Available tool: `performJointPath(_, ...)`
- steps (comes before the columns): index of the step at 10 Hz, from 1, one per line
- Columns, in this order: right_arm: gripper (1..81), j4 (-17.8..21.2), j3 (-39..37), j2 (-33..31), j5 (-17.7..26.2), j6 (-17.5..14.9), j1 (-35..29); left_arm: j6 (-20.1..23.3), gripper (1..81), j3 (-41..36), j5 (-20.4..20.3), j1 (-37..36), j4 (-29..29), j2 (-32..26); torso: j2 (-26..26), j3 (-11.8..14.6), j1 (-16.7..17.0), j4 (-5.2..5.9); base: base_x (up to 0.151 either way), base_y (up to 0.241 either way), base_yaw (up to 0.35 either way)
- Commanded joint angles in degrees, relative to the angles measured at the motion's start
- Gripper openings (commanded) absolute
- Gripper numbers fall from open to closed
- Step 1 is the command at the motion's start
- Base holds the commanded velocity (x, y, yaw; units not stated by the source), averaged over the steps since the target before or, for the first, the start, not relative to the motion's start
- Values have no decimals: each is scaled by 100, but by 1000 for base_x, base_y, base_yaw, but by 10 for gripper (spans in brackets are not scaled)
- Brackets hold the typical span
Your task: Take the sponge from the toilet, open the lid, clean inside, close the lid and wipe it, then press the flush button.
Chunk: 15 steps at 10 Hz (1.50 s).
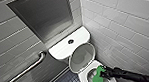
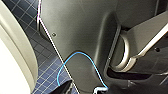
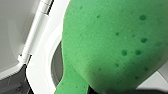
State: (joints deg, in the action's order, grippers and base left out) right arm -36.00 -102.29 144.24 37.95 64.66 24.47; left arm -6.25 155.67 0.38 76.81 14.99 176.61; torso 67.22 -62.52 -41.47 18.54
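The white toilet [image 1: 65, 47] stands in the corner with its oval lid [image 1: 82, 55] raised against the tank. The dark round flush button [image 1: 70, 41] sits in the middle of the tank top. My right gripper [image 1: 103, 74] comes in from the right and is shut on the bright green sponge [image 1: 97, 76], which hangs over the open bowl by the seat rim [image 1: 84, 74]. In the right wrist view the sponge [image 3: 112, 45] looms large above the white seat [image 3: 40, 75] and lid hinge [image 3: 37, 27]. My left gripper stands open.
A tiled wall [image 1: 123, 29] runs close along the toilet's right side. A metal grab bar [image 1: 31, 66] and a recessed dark panel [image 1: 42, 14] are on the left wall. Dark blue floor tiles [image 2: 45, 57] lie beside the toilet's pale side [image 2: 12, 62].
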Motion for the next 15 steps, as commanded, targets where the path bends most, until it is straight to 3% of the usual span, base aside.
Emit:
performJointPath(1,10,-250,-314,-412,196,152,-430,10,811,33,481,155,30,-134,0,0,0,0,0,0,0)
performJointPath(3,10,-215,-1345,81,107,126,-130,10,811,33,481,163,30,-116,0,0,0,0,0,0,0)
performJointPath(5,10,-215,-1775,301,65,82,72,10,811,33,472,164,21,-143,0,0,0,0,0,0,0)
performJointPath(6,10,-188,-1749,310,37,82,72,10,811,33,481,172,30,-125,0,522,0,0,0,0,0)
performJointPath(7,10,-197,-1644,292,46,91,73,10,811,33,480,172,30,-116,0,583,0,-132,0,0,0)
performJointPath(10,10,-197,-1390,310,116,143,72,10,811,33,472,199,21,-116,-2,1026,-2,-231,0,0,0)
performJointPath(11,10,-215,-1266,301,125,161,107,10,811,33,463,207,21,-125,0,693,-2,-122,0,0,0)
performJointPath(12,10,-223,-1213,301,116,161,238,10,811,25,463,207,21,-134,0,835,0,-146,0,0,0)
performJointPath(15,10,-232,-1248,407,28,249,871,10,811,33,463,207,21,-151,4,909,0,-153,0,0,0)
